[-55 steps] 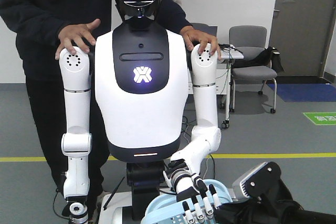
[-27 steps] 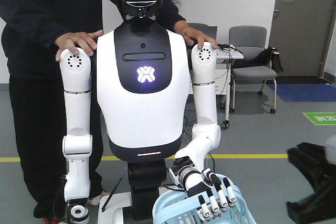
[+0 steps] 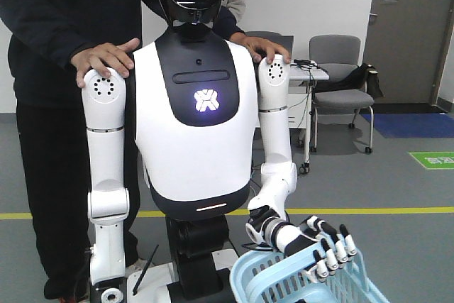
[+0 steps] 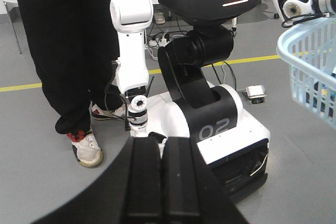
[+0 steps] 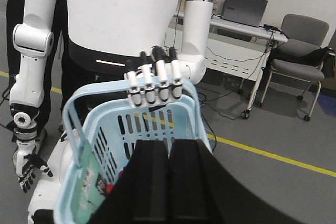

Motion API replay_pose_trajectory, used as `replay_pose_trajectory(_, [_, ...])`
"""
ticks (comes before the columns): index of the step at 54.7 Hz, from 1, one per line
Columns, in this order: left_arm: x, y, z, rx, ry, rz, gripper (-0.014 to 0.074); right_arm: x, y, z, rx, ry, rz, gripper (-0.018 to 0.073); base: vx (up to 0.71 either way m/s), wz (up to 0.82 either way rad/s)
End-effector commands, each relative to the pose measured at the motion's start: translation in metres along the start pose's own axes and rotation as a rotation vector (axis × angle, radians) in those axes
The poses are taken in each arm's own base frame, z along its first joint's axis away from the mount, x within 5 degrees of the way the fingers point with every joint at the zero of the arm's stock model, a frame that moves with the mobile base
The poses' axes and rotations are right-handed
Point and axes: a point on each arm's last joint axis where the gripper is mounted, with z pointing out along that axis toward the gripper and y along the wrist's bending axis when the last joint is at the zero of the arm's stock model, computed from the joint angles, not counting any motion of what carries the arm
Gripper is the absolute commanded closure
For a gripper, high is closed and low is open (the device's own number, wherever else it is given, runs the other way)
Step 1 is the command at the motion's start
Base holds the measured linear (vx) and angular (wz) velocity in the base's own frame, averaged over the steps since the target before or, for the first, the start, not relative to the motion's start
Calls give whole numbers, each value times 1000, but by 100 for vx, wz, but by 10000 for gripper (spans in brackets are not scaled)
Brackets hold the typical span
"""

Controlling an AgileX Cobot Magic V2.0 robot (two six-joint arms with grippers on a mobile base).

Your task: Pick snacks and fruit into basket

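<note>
Viewing both wrist cameras, I see the left hand [image 4: 160,174] and right hand [image 5: 169,182] with fingers pressed together, gripping nothing. Just beyond the right hand sits the basket [image 5: 86,129], the snacks [image 5: 92,179] inside it, a humanoid's hand [image 5: 153,83] hooked over its far rim.

The left gripper [image 4: 161,145] fills the bottom of its wrist view, pointing forward and slightly down. Its two black jaws lie side by side, pressed together along a thin seam. The right gripper [image 5: 169,148] sits the same way in its own wrist view, with black jaws parallel and closed to a narrow dark line, held level and pointing forward. Neither arm shows in the front view.
</note>
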Motion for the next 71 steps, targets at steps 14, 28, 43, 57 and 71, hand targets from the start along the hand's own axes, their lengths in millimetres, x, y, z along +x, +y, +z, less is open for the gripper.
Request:
replay_pose_trajectory(14, [-5,0,0,-1,-77,-11,602,12,2,-12,28,-143,-28,572,0,0])
replay_pose_trajectory(28, [-5,0,0,-1,-77,-11,602,21,5,-11,-6,-38,7,572,0,0])
replay_pose_trajectory(43, [-5,0,0,-1,-77,-11,602,28,5,-13,-7,31,85,572,0,0])
replay_pose_trajectory(57, [-5,0,0,-1,-77,-11,602,28,-5,-29,188,-46,103,572,0,0])
replay_pose_trajectory(71, [-5,0,0,-1,-77,-11,602,32,-5,-28,201,2,117,572,0,0])
